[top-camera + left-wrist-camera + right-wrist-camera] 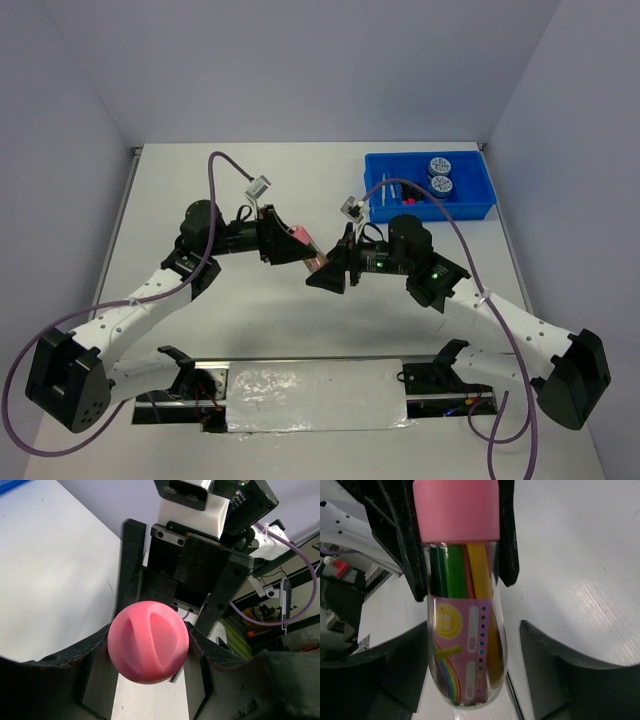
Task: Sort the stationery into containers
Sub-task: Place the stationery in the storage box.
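— Left gripper [148, 645]?
— Clamped on the pink cap [456, 510] of a clear plastic bottle [465, 630], arm reaching centre-table.
— Right gripper [472, 650]?
— Facing it, jaws apart around the bottle's base. Its camera shows coloured pencils [450, 570] inside; overhead shows the bright blue plastic tray [470, 211], 1 o'clock.

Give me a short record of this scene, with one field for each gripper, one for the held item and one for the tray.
left gripper: shut on the pink cap of the bottle
right gripper: open, one finger on each side of the bottle's body, a gap showing on one side
bottle: clear body, pink cap, coloured pencils inside
tray: blue, at the far right of the table, two round jars inside
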Controlling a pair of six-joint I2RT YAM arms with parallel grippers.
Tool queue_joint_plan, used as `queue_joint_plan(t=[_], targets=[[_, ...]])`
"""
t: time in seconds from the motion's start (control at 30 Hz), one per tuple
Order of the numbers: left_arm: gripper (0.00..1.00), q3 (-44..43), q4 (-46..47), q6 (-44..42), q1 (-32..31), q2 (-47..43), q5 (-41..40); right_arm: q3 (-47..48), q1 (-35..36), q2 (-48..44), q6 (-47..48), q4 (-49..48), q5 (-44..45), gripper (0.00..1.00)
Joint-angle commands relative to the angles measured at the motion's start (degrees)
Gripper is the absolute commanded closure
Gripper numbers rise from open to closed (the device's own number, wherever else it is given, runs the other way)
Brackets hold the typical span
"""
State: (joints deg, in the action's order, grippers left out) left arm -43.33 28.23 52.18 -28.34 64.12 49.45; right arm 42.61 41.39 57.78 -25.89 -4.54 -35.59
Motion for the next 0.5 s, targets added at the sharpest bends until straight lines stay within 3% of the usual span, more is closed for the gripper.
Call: queue_joint_plan(t=[0.0, 0.03, 0.07, 0.1, 0.13, 0.17, 0.2, 0.23, 0.27, 0.37, 0.47], targets=[[1.00, -0.3, 5.6, 0.6, -0.7, 0.4, 1.5, 3.1, 0.6, 1.0, -1.4, -6.3, -2.1, 0.37], [0.99, -0.4, 5.4, 0.4, -0.6, 0.5, 1.4, 3.2, 0.6, 1.1, -1.5, -6.9, -2.0, 0.41], [0.95, -0.6, 4.6, -0.2, -0.7, 0.5, 1.0, 3.3, 0.6, 1.2, -1.4, -7.1, -1.9, 0.53], [0.91, -0.8, 3.3, -1.0, -0.6, 0.4, 0.5, 3.3, 0.5, 1.3, -1.2, -7.2, -1.8, 0.67], [0.83, -1.9, 1.3, -2.1, -0.6, 0.4, -0.3, 3.4, 0.6, 1.3, -1.0, -6.7, -1.5, 0.91], [0.71, -2.9, -1.8, -3.7, -0.7, 0.3, -1.7, 3.6, 0.6, 1.2, -0.3, -5.8, -0.5, 1.00], [0.36, -4.2, -11.3, -7.7, -0.6, 0.0, -7.7, 3.6, 0.5, 1.1, 0.4, -5.1, 2.3, 1.00], [0.14, -7.9, -17.1, -9.5, -0.6, -0.2, -12.2, 3.9, 0.5, 1.0, 1.2, -2.3, 3.8, 1.00], [0.01, -9.9, -22.5, -11.0, -0.6, -0.2, -17.4, 4.8, 0.5, 1.2, 3.3, -0.1, 6.0, 1.00], [0.01, -22.0, -50.7, -11.8, -0.6, 1.4, -52.0, 6.0, -2.1, 2.9, 7.3, 9.7, 17.9, 1.00], [0.01, -34.0, -64.0, -8.7, -0.1, 3.3, -74.0, 8.4, -9.3, 5.5, 10.8, 17.7, 23.9, 1.00]])
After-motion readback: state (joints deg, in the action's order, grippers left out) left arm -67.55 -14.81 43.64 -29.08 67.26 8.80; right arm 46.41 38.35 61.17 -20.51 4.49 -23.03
